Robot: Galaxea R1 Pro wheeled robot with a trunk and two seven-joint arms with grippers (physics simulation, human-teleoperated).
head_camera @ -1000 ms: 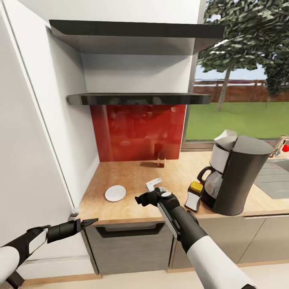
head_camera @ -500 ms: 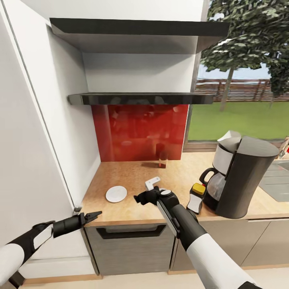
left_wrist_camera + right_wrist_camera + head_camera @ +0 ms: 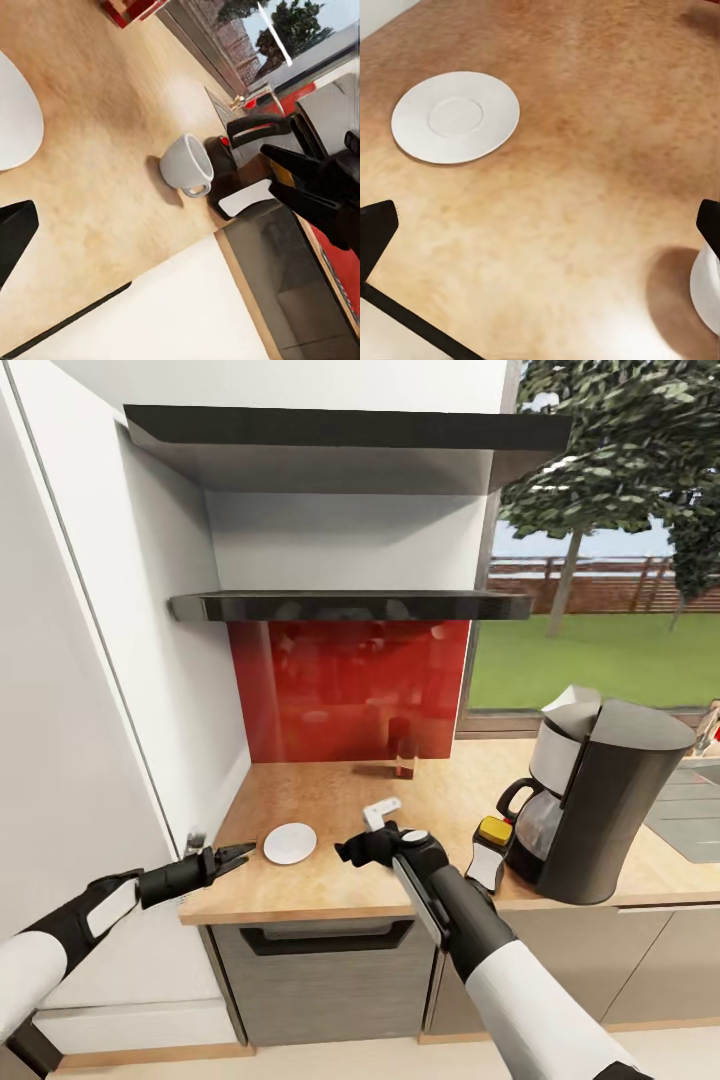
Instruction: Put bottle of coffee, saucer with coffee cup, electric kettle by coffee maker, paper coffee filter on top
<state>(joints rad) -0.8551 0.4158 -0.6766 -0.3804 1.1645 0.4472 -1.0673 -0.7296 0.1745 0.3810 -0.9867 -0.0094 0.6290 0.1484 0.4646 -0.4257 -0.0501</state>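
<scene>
A white saucer lies on the wooden counter near its front edge; it is also in the wrist views. A white coffee cup stands upright just behind my right gripper, which is open and holds nothing. The cup has its mouth turned up. My left gripper hovers open at the counter's front left corner, left of the saucer. The coffee maker stands at the right, a white paper filter on its top. The yellow-lidded coffee bottle stands beside it.
A small dark jar stands against the red backsplash. Two dark shelves hang above the counter. A tall white cabinet walls the left side. A sink lies right of the coffee maker.
My left arm has risen and reached forward, from below the counter's edge to its front left corner near the saucer. The view shifted slightly. The right gripper has barely moved.
</scene>
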